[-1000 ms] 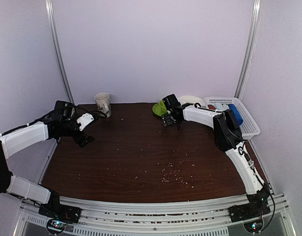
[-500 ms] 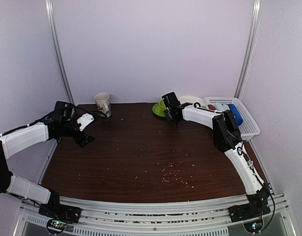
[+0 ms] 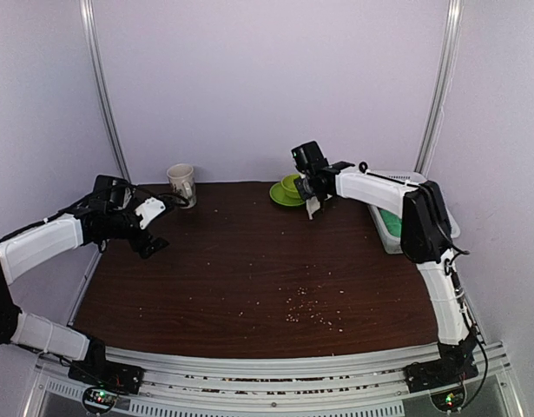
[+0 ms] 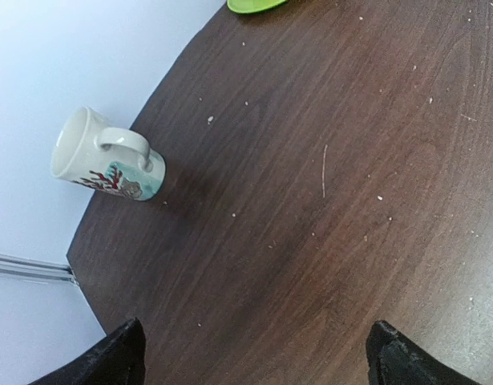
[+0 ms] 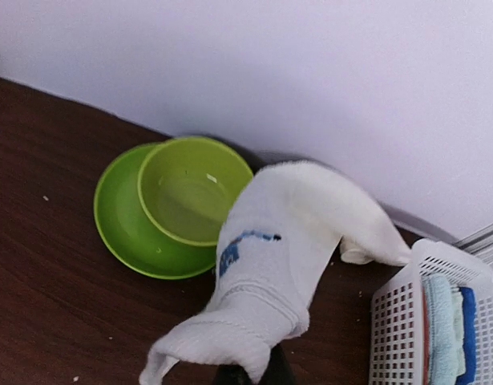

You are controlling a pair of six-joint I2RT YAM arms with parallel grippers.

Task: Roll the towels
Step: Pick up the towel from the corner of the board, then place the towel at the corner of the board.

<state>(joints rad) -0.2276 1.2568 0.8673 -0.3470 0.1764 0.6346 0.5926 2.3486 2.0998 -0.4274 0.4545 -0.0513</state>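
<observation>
Left gripper (image 4: 258,362): hovering over the left part of the dark wooden table (image 3: 249,278). Its 2 fingers are standing wide apart with only bare tabletop showing between them, and it is carrying nothing.

Mug (image 3: 181,184): 1, white with a red and teal picture, standing upright at the back left of the table close to the wall. It is sitting beyond the left gripper and apart from it.

Crumbs (image 3: 306,308): pale specks lying scattered over the table, thickest toward the near middle.

Bowl (image 5: 194,188): 1, bright green, sitting on a bright green plate (image 5: 122,220) at the back middle of the table, near the wall.

Right gripper (image 3: 312,200): reaching across from the right and hanging just right of the bowl, its fingers pinching 1 end of the cream-white towel (image 5: 286,233).

Cream-white towel: 1, bearing a small blue mark. Its gripped end is bunching up, while the rest is trailing back toward the wall, running just beside the bowl's right rim. Whether it is touching the bowl I cannot tell.

Basket (image 5: 394,329): 1, white plastic mesh, sitting at the back right, just beyond the towel's far end. It is holding towel rolls, with 1 pale blue-green roll (image 5: 440,321) and 1 dark blue roll (image 5: 468,333) showing.
</observation>
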